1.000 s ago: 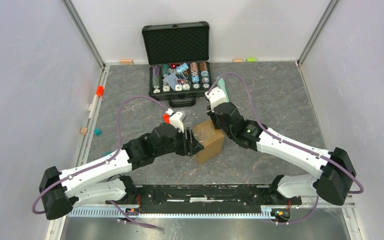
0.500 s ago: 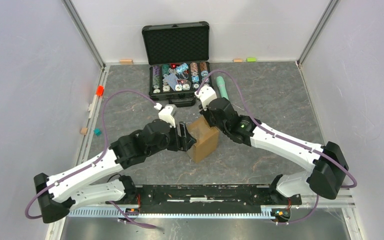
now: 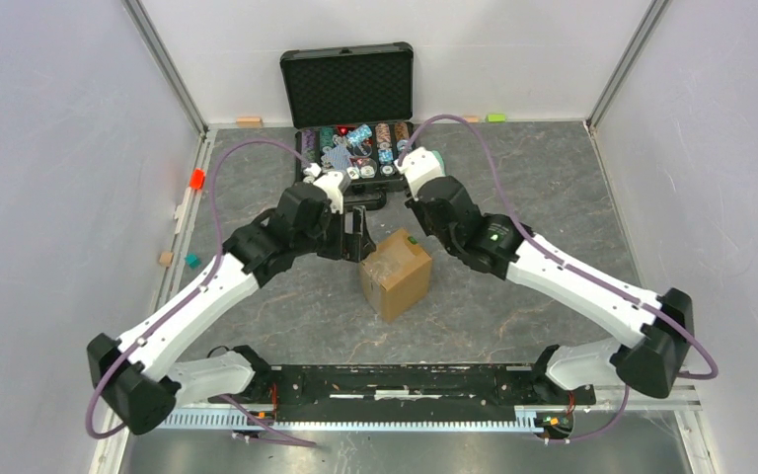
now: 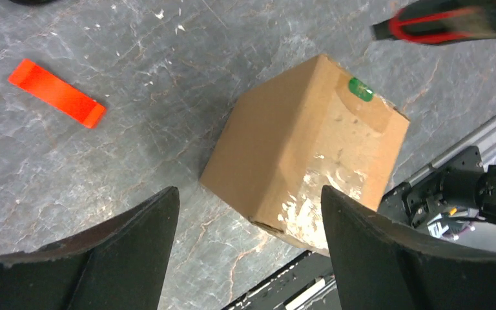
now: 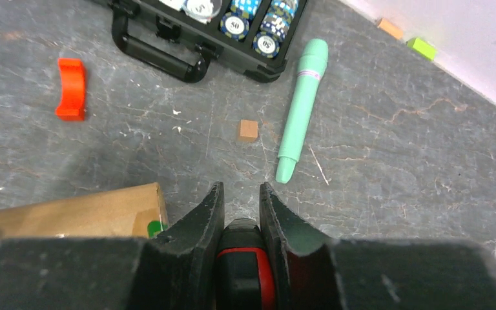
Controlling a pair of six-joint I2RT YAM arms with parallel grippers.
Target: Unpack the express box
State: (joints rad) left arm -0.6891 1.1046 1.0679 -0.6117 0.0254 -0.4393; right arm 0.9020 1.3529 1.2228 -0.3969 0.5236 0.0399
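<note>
Just 1 express box, 1 cutter.

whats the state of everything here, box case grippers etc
box: shut, taped
case: open, lid up
left gripper: open, empty, above the box
right gripper: shut on a red and black tool
pen: lying flat

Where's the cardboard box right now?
In the top view, the express box sits near the middle of the table, just on the robot's side of the open poker-chip case.
</note>
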